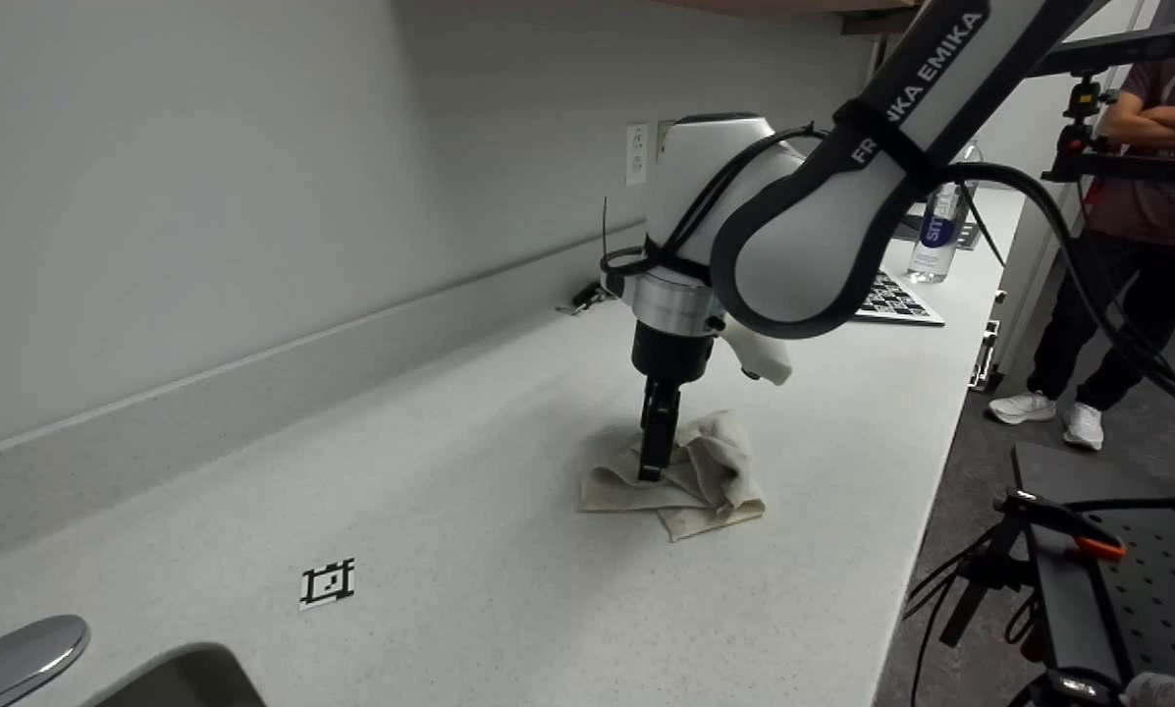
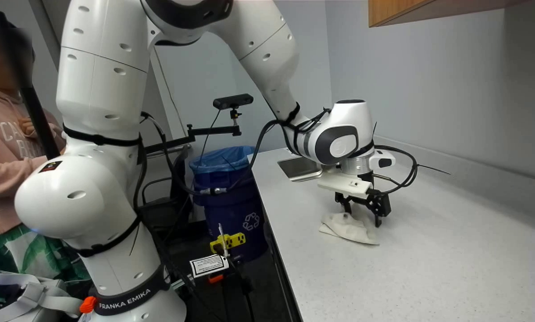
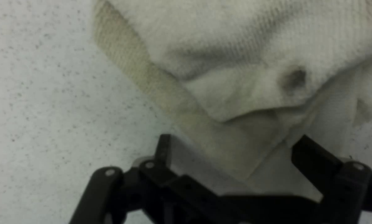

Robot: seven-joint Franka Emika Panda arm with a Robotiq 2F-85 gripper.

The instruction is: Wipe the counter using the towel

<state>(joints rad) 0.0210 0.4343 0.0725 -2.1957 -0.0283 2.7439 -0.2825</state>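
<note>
A crumpled off-white towel (image 1: pixel 720 466) lies on the light speckled counter (image 1: pixel 450 589). The towel also shows in an exterior view (image 2: pixel 347 228) and fills the upper part of the wrist view (image 3: pixel 204 34). My gripper (image 1: pixel 653 471) points straight down over the towel. In an exterior view its two fingers (image 2: pixel 363 215) stand apart. In the wrist view the gripper (image 3: pixel 234 138) is open, with a towel corner between the fingers and the left finger over bare counter. I cannot tell whether the fingertips touch the towel or the counter.
A sink (image 1: pixel 189 678), a faucet (image 1: pixel 27 653) and a printed marker (image 1: pixel 328 584) are at one end of the counter. A water bottle (image 1: pixel 934 236) and a patterned board (image 1: pixel 896 299) stand behind the arm. A wall runs along the back. A cabinet (image 2: pixel 428 11) hangs above.
</note>
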